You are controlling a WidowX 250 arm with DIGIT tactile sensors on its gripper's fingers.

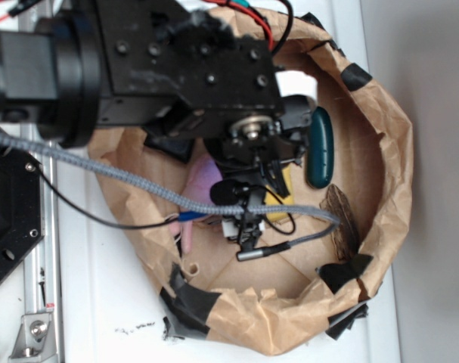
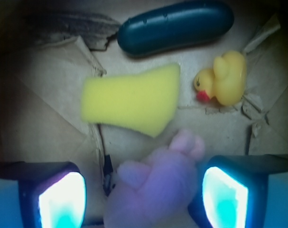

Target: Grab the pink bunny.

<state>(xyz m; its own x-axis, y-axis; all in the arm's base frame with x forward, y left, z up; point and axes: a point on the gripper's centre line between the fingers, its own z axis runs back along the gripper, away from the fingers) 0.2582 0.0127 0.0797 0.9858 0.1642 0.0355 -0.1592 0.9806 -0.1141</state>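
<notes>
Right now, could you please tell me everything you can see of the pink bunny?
The pink bunny is a soft, pale pink plush, slightly blurred in the wrist view. Rounded stubby parts stick up toward the yellow sponge; its face is not visible. It lies on the cardboard floor of the paper-lined bin, between the two fingers of the open gripper, near the right one; contact cannot be told. In the exterior view only a pink patch shows beneath the arm.
</notes>
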